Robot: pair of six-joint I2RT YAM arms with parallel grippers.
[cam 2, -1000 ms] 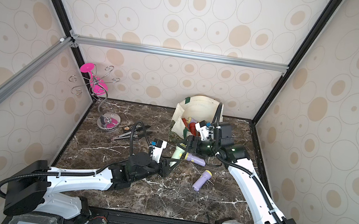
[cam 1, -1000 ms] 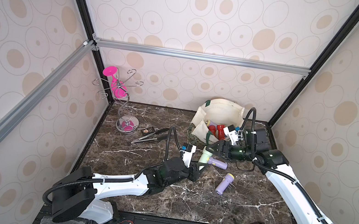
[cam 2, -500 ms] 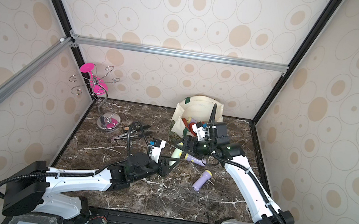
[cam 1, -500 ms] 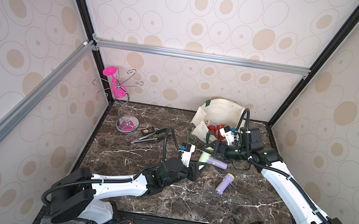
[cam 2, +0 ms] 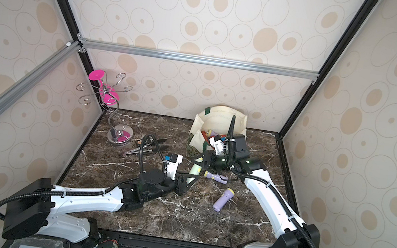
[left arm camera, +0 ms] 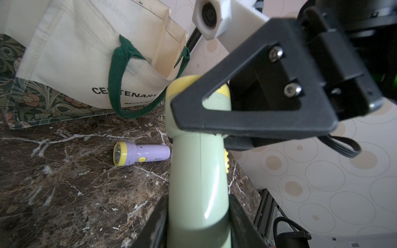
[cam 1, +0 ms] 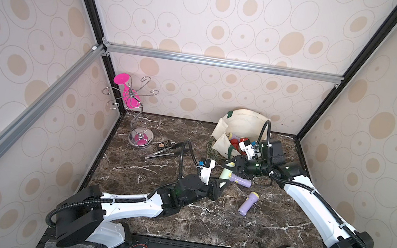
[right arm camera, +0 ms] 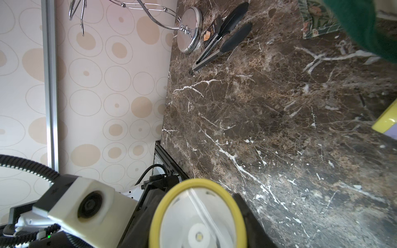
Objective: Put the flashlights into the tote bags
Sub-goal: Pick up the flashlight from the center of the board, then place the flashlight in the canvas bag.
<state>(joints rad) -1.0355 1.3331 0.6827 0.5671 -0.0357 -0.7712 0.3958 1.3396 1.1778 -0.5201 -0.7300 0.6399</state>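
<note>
The tote bag (cam 1: 242,120) stands open close beside the right gripper (cam 1: 231,164). This looks like a handover: the left gripper (cam 1: 220,185) pinches the tail of the green flashlight (cam 1: 225,175), and the right jaws clamp its yellow head. Next, the left jaws likely need to let go.

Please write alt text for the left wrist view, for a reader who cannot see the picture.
The left gripper holds a pale green flashlight by its body, while the right gripper clasps its yellow head. Behind, a lilac flashlight lies on the brown marble table, near a cream tote bag with green handles.
</note>
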